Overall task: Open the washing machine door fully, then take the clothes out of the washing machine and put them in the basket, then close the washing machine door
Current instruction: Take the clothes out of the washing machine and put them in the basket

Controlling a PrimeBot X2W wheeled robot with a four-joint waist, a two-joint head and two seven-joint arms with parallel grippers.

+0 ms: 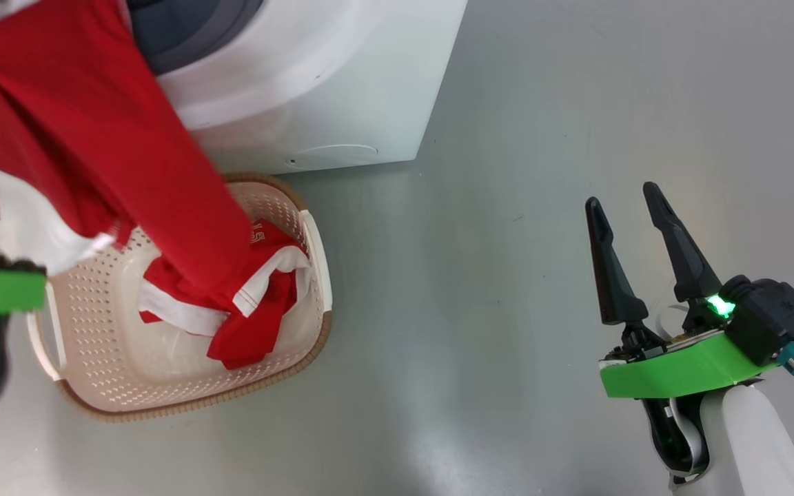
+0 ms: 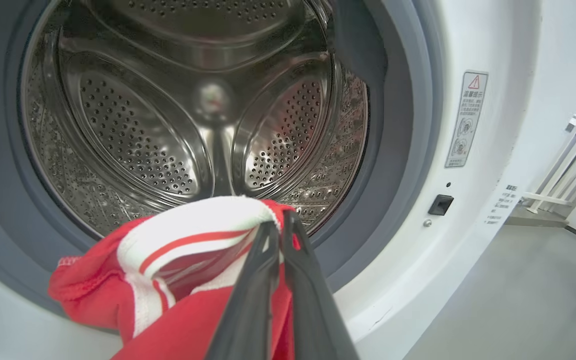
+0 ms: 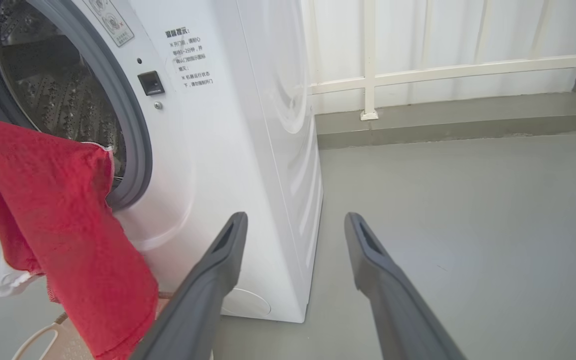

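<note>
One red shirt (image 1: pixel 128 151) is in hand: the left end effector (image 2: pixel 280 220) is pinched tight on its white ribbed collar trim, just in front of the washing machine (image 1: pixel 314 89) opening, near the lower edge of the grey rubber ring (image 2: pixel 398 150). The shirt drapes from there down into the basket (image 1: pixel 94 324), which sits on the floor (image 1: pixel 507 275) right at the machine's near face. Its lower end lies on a red-and-white pile (image 1: pixel 259 324) in the basket. A white part of the shirt hangs on the left. The drum (image 2: pixel 193 100) looks empty from the left wrist view. The right end effector (image 1: pixel 619 194) is spread wide, holding nothing, well apart to the right over bare floor. Handling, my read: light, limp, not fragile, so it follows the grip point and trails. The doubled collar hem is the thickest, least slippery spot, so it's a good hold. Risk is the tail snagging on the ring or hanging over the basket rim, so release over the basket's middle.
</note>
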